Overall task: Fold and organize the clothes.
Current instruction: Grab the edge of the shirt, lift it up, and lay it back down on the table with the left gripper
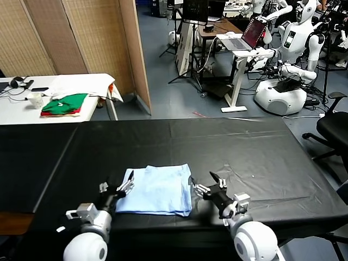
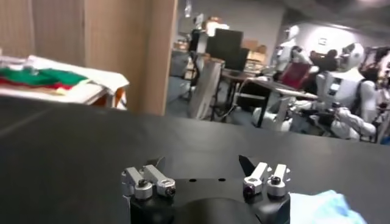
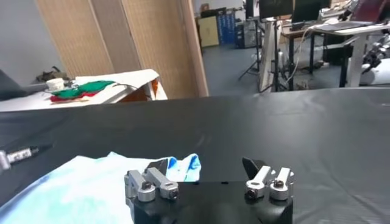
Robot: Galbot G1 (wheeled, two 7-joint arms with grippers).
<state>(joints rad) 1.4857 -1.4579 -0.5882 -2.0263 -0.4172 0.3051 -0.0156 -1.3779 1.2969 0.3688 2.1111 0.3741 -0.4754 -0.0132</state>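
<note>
Folded T-shirt [image 1: 157,190], seemingly ungripped

I see even, fairly bright indoor light from overhead, no hard shadows. The black matte cloth-covered table [image 1: 244,157] shows soft pale sheen across its far half and on creases to the right. The pale light-blue folded T-shirt [image 1: 157,190] is evenly lit, with only a thin shadow at its near edge. Head view is sharp. Left wrist view is soft and dim, its background robots blurred. Right wrist view is clearer, but the shirt up close reads slightly blurred. I notice mild bending at the edges of the wrist views.
</note>
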